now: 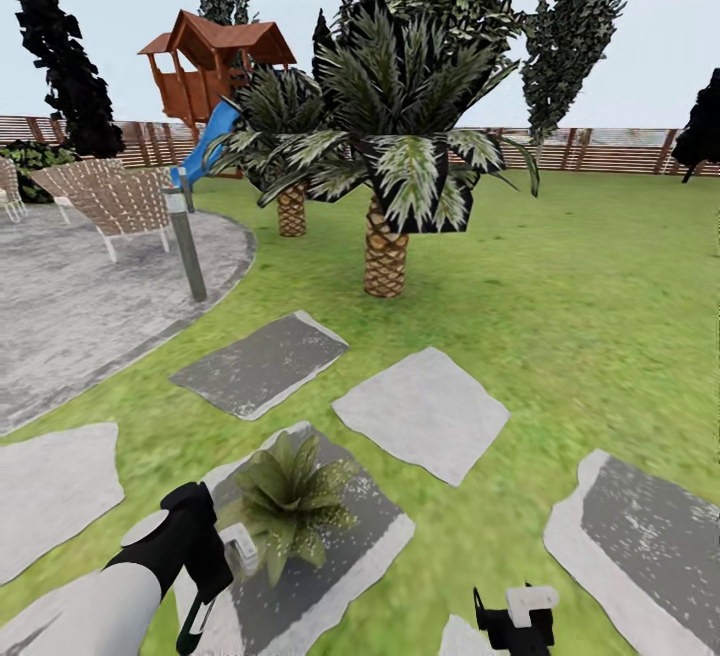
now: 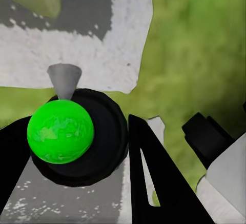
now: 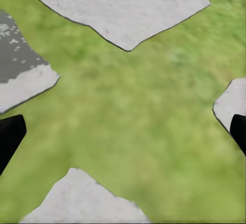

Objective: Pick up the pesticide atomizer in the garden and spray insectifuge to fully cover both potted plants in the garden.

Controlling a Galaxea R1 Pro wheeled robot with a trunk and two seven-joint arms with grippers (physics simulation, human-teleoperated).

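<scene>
Garden lawn (image 1: 590, 306) w/ grey stepping slabs (image 1: 420, 411), paved patio (image 1: 70, 306) at left, two palms (image 1: 385, 151) centre, wooden fence (image 1: 600, 148) along the back. Head view: left gripper (image 1: 205, 591) at lower left, just beside a low plant (image 1: 292, 496) on a slab; the grey pot isn't visible. Left wrist view: its fingers (image 2: 154, 178) clamp the pesticide atomizer (image 2: 61, 129), green ball w/ grey nozzle, over slab & grass. Right gripper (image 1: 515, 621) at bottom edge, right of centre; in the right wrist view its fingers (image 3: 10, 137) are spread wide, nothing held, over grass.
</scene>
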